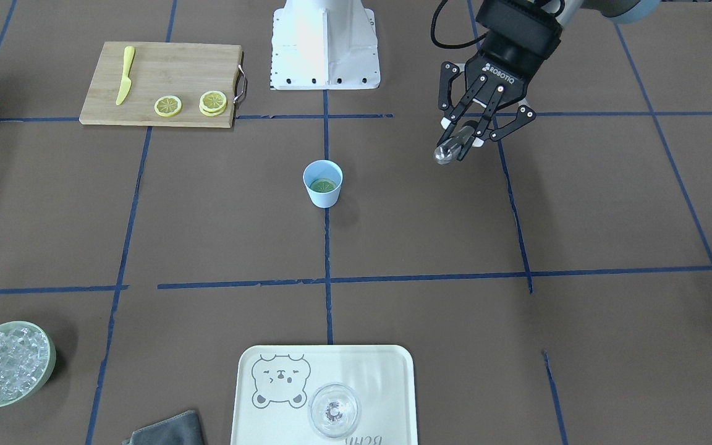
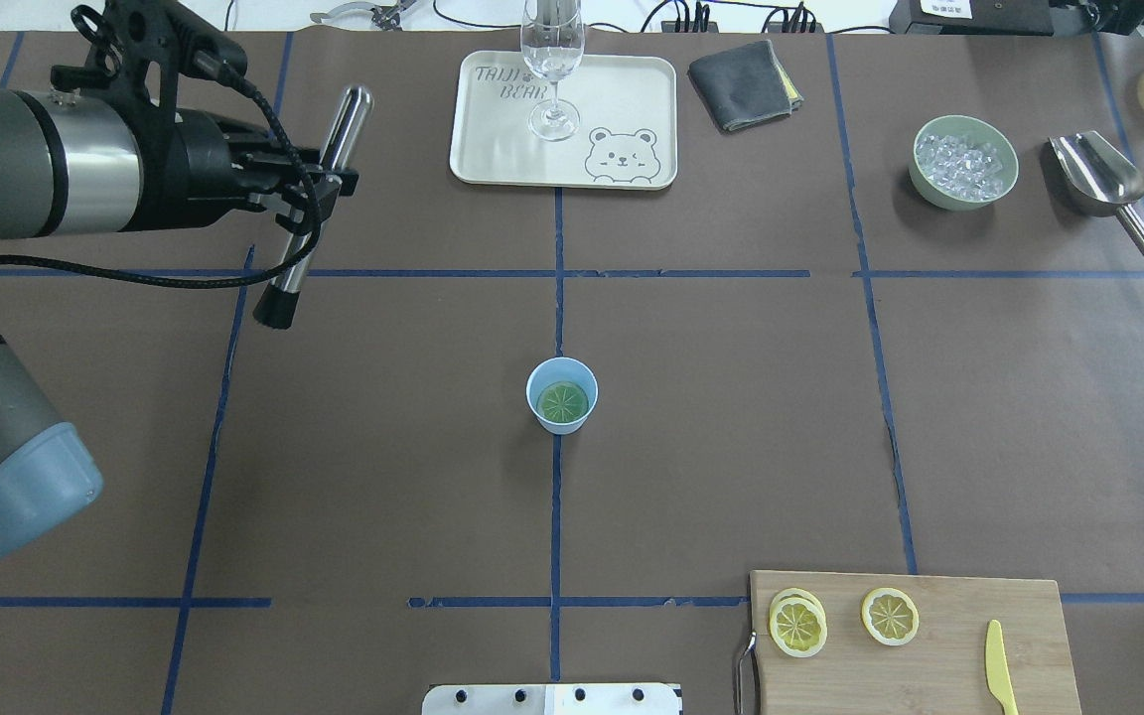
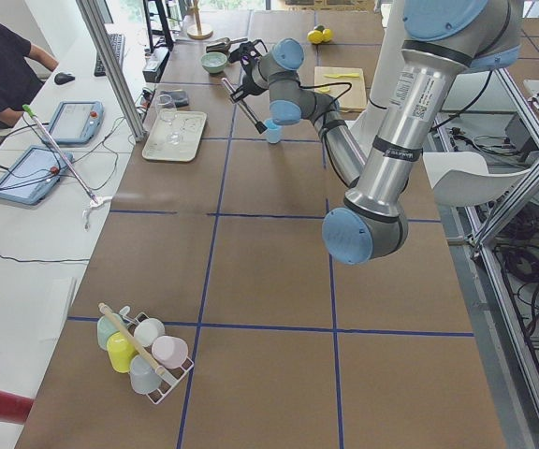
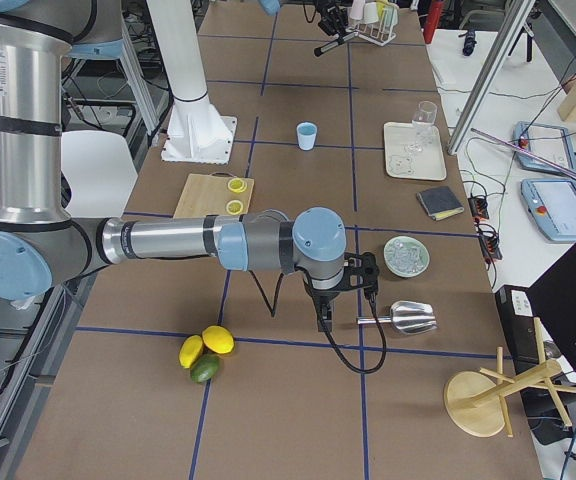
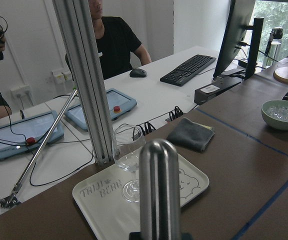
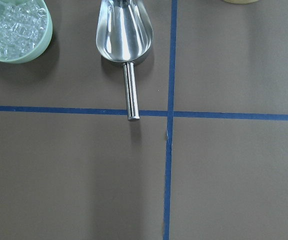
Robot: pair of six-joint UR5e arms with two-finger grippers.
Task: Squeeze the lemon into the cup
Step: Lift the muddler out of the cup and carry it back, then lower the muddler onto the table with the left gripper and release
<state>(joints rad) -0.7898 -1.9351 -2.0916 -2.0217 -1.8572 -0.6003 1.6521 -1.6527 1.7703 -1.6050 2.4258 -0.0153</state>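
- The lemon slice [image 2: 563, 401] lies flat at the bottom of the light-blue cup [image 2: 562, 395]. Its segments look greenish against the blue inside.
- The cup stands upright on the worktop [image 2: 731, 417], well to the right of my left fingers [image 1: 509, 127] and nearer my base.
- My left fingers are clamped on a steel muddler [image 2: 296, 263], held in the air and tilted, with its black tip toward my base.
- My left forearm reaches out about level above the worktop.
- My right fingers [image 4: 324, 312] point down high above the worktop near the ice scoop [image 6: 124, 30]. They are wide open.
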